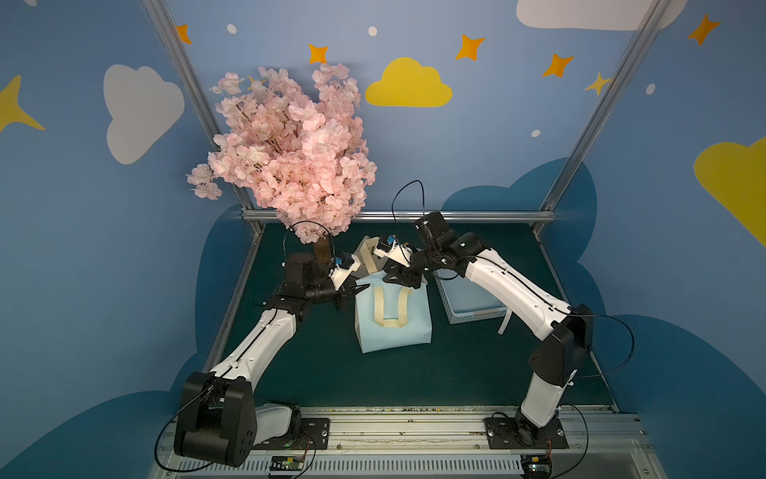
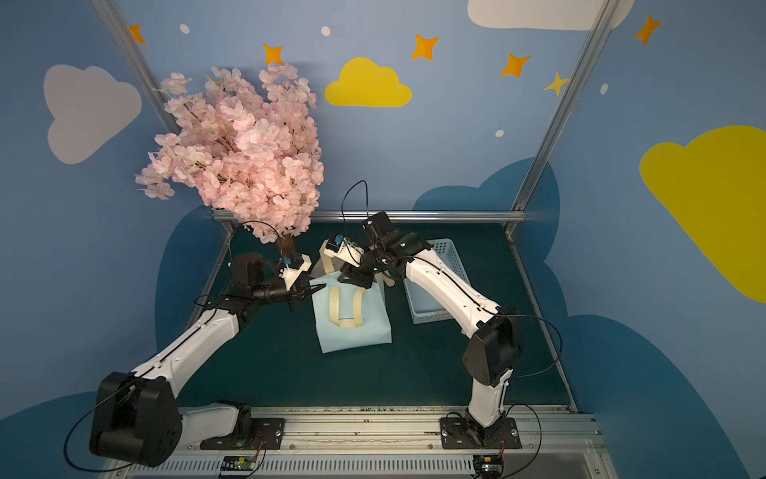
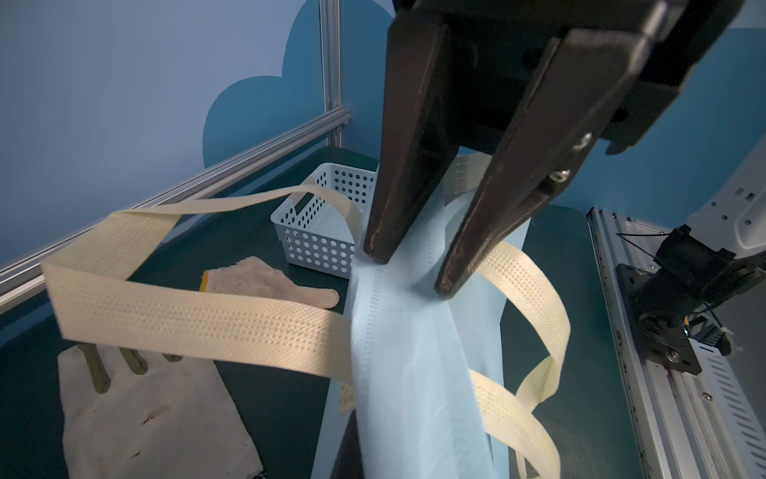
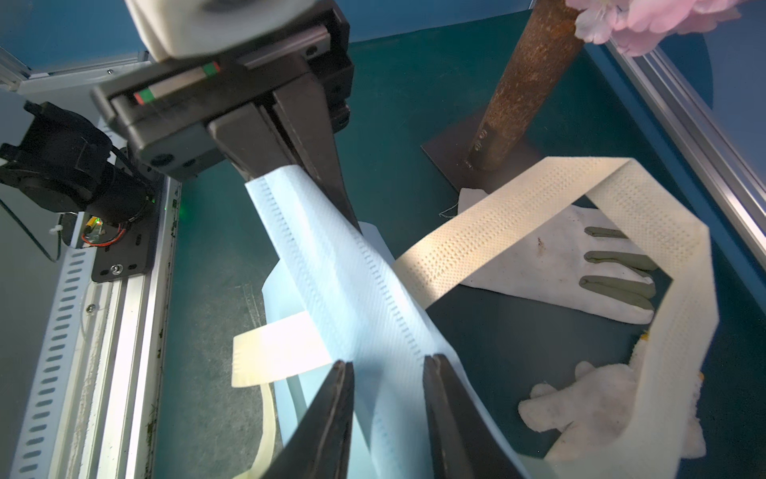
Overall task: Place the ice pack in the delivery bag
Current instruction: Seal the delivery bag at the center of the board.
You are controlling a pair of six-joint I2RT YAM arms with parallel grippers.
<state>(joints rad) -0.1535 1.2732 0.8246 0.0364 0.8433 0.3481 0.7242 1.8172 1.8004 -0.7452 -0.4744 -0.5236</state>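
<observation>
Progress: early. Light blue fabric delivery bag [image 1: 391,327] with cream strap handles sits on surface just beside pale perforated plastic basket [image 1: 476,316], mouth flat. Its rim is pinched by left tool [image 3: 408,273]; right tool [image 4: 387,365], part-open, straddles same rim. No ice pack identifiable; insertion not yet done.

This is a robot lab cell dressed like a nursery (odd mix): silver aluminium frame bars [image 1: 398,215] box in blue walls painted with clouds and stars [image 1: 476,137], a fake pink blossom tree [image 1: 290,153] stands on dark green matting [image 1: 414,373], and white-and-black robot arms [image 1: 510,290] bolt to a grooved metal rail [image 1: 406,433].
</observation>
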